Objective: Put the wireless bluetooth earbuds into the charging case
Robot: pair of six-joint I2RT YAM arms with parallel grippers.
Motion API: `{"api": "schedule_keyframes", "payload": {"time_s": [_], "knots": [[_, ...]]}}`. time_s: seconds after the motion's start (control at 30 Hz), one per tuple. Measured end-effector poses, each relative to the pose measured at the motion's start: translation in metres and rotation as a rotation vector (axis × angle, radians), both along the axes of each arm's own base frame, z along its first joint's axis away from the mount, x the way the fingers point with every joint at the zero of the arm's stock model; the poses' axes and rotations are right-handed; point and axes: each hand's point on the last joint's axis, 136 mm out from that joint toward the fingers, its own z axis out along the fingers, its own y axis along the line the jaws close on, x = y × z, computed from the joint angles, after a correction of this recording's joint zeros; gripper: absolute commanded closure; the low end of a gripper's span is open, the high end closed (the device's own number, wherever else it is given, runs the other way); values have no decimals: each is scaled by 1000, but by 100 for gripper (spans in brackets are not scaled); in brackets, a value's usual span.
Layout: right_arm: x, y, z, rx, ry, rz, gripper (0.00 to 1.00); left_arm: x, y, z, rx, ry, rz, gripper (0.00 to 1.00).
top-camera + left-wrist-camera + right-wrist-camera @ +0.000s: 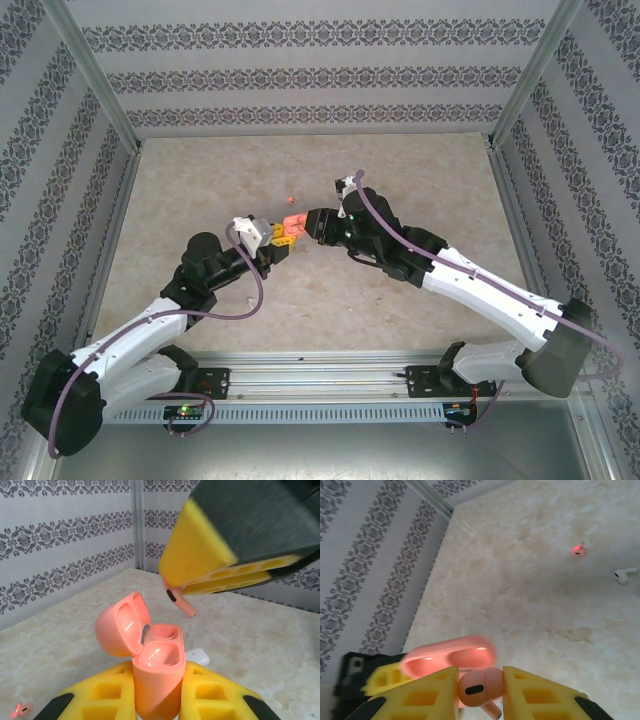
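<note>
As insertion nears, the right claw [318, 222], pinched shut on a coral earbud [179, 600], hangs just above the open charging case [157, 655], which is clamped upright in the left claw [283, 237]. The earbud's stem slants downward beyond the fingertips and likely needs lining up with an empty well before lowering.

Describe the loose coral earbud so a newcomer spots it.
Start where the left gripper, holding the coral case, meets the right gripper. Just beyond, toward the back wall, a tiny earbud lies on the table. It is coral-red; its loose neighbour is white.
</note>
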Motion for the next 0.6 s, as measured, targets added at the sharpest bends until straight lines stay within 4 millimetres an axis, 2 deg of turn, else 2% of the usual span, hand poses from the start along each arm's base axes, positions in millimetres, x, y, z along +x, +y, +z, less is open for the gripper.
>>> {"api": "schedule_keyframes", "payload": {"time_s": [0.2, 0.6], "knots": [[5, 1, 24, 84, -69, -41, 74, 10, -7, 2, 6, -35, 49, 100], [7, 9, 21, 169, -64, -68, 75, 18, -20, 12, -6, -94, 87, 100]]}}
